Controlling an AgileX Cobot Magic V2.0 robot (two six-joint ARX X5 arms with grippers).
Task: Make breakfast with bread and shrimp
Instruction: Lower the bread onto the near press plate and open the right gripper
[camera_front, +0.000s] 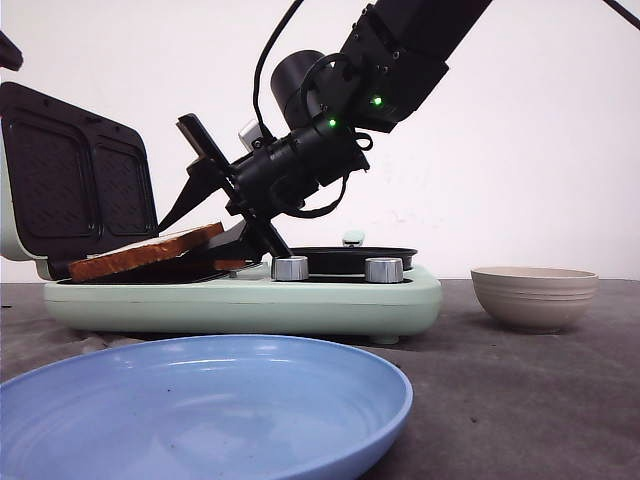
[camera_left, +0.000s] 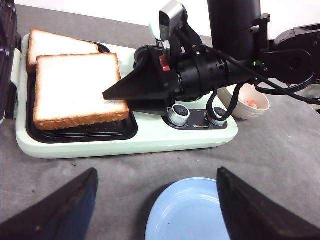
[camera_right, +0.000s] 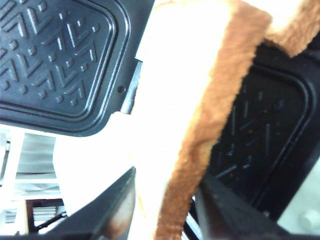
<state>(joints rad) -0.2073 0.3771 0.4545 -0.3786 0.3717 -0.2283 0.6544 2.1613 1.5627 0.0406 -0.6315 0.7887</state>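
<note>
1. On the surface we see a mint-green sandwich maker with its dark lid raised at the left.
2. Two slices of bread lie on its black plates: the near slice sits tilted, one edge lifted, and the far slice lies behind it, partly covered.
3. Our right gripper reaches across the maker from the right and is clenched on the near slice's edge; in the right wrist view the crust stands between the two fingers.
4. In the front view the same slice slopes up toward the gripper.
5. Our left gripper hangs above the surface in front of the maker, released, its fingers spread wide with nothing between them.
6. A blue plate lies nearest the camera, in front of the maker.
7. A beige bowl stands to the right of the maker; the pinkish shrimp lie inside it.
8. Two silver knobs sit on the maker's front.
</note>
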